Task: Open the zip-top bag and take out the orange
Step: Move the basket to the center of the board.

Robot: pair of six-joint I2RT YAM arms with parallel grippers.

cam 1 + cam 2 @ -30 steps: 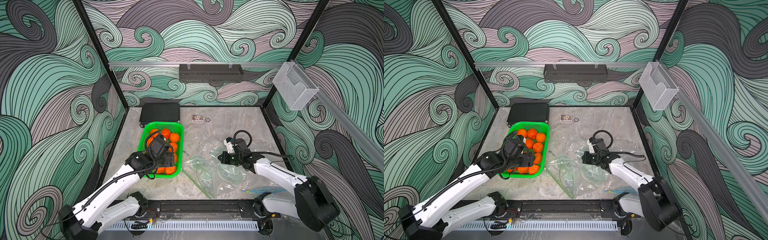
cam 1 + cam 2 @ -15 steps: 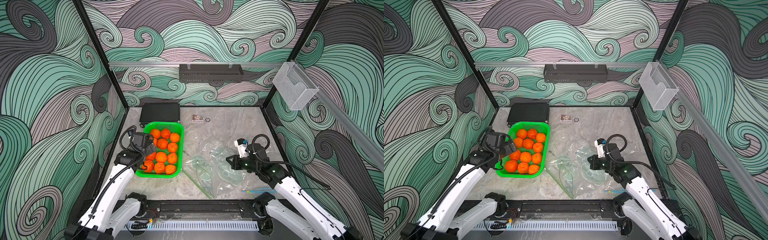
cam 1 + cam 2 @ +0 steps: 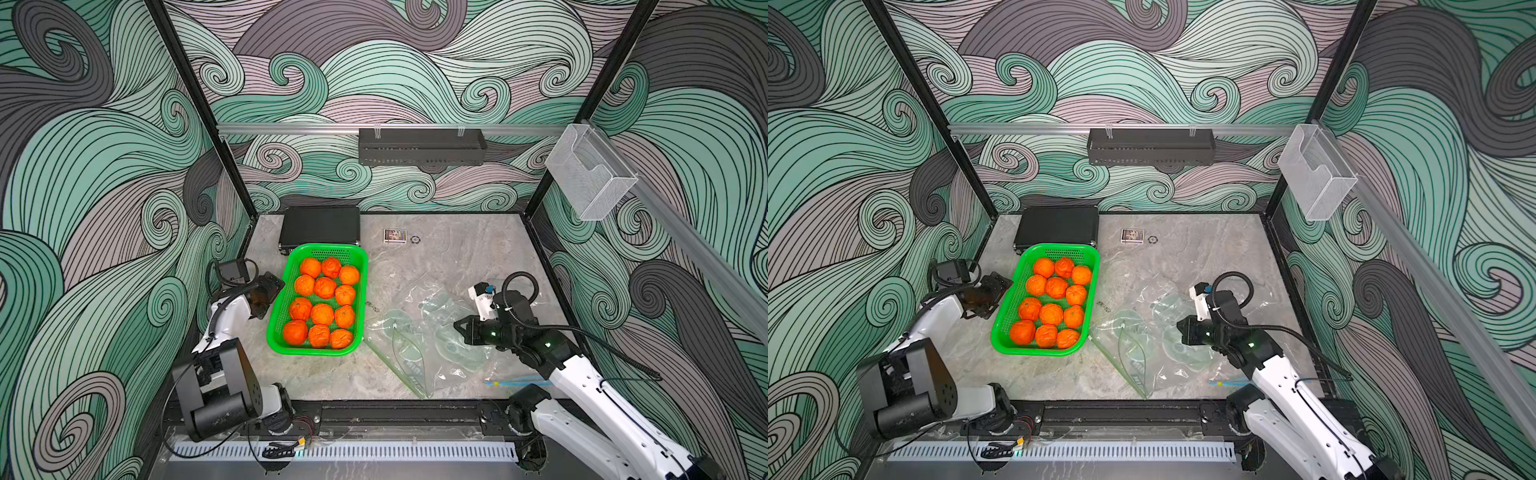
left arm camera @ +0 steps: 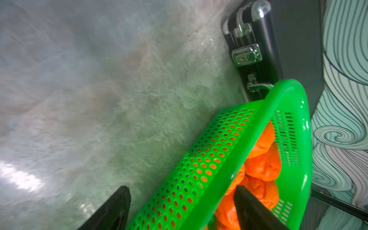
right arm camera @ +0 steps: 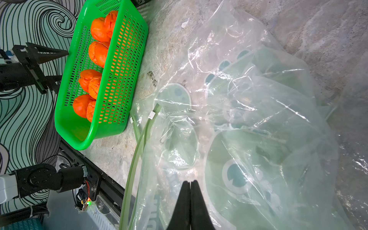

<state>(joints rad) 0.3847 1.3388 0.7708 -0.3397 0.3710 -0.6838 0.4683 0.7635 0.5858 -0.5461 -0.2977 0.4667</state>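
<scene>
The step in hand is judged to be the last one. No orange is seen inside the bags [image 3: 419, 332], which lie crumpled and flat at 4 o'clock on the table [image 3: 457, 253]. On the one nearest the basket the green zip [image 5: 127, 191] is parted, so that bag is taken as open. Every fruit in sight, twelve oranges [image 3: 322, 314], is packed in the basket [image 3: 316, 353] at 9 o'clock on the table. Which of them belongs to the task cannot be told.

The left gripper [image 3: 269, 296] is held at 9 o'clock of the basket, just beside its rim. Its jaws are spread wide and nothing is gripped. In the left wrist view the rim is seen through the gap, but no contact can be made out. The right gripper [image 5: 190, 182] is poised at 3 o'clock of the bags, its jaws pressed together to a point well above the film. Whether a fold of film is pinched there cannot be told; none is seen lifted.

Little is thought to be left. The next move is judged to call for the left jaws to be closed on the basket's rim. The left should grip the rim so the basket can be moved, and the right be raised straight so no film is dragged along.
</scene>
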